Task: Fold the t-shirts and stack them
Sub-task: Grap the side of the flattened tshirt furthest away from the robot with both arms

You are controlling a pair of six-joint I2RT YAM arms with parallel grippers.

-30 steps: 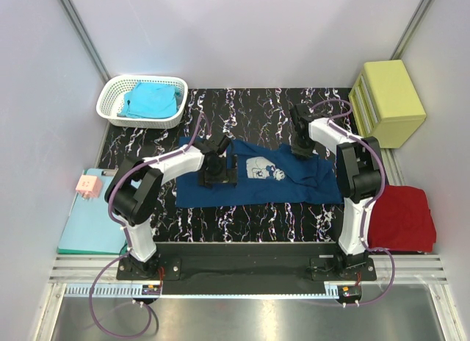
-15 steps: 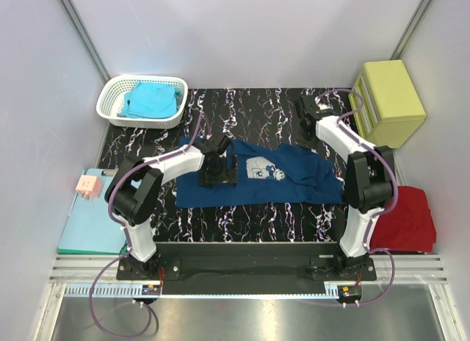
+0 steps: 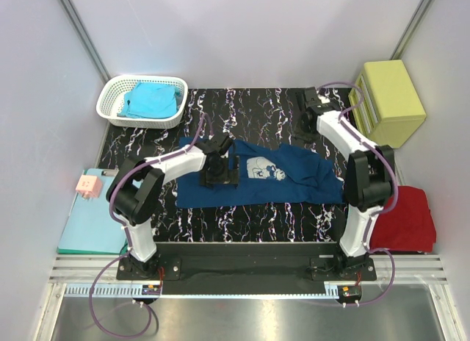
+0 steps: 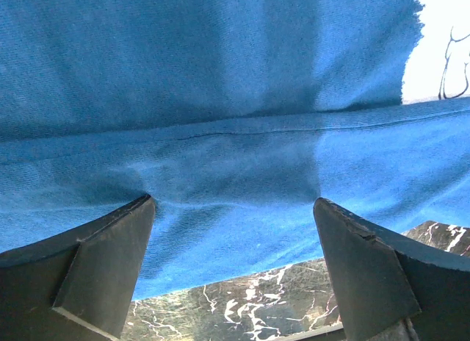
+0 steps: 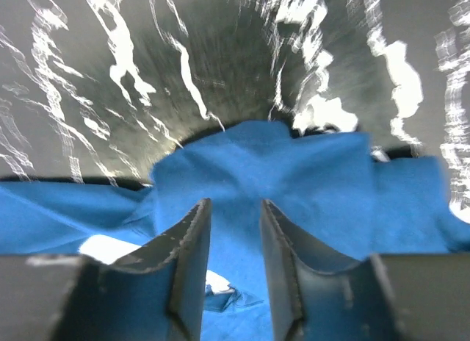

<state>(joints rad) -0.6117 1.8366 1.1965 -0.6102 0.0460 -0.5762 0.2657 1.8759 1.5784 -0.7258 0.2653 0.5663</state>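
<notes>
From my console I saw the navy blue cotton t-shirt [image 3: 294,181] lying spread sideways across the middle of the black, white-veined marble-patterned tabletop [image 3: 250,109], its right part rumpled and its pale square chest print [image 3: 263,168] facing up near the centre. The left gripper [image 3: 219,170] sat down on the shirt's left part, just beside the print. In the left wrist view its jaws were spread wide, both fingertips [image 4: 139,209] pressed onto the blue cloth with nothing caught between them, and a hem line ran across between the tips. The right gripper [image 3: 307,126] was near the shirt's far right edge. The right wrist view was blurred, but it showed the jaws a narrow gap apart and pinching nothing, with the shirt's bunched edge [image 5: 308,179] and the tabletop [image 5: 220,62] beyond them. At the far left corner a white plastic lattice basket [image 3: 110,100] held a turquoise t-shirt [image 3: 150,100]. A red t-shirt [image 3: 404,216] lay off the tabletop's right side, near the right arm's base. A yellow-green box with drawers [image 3: 389,98] stood at the far right, and a flat teal clipboard [image 3: 92,223] with a small pink block [image 3: 89,184] on it lay to the left.
</notes>
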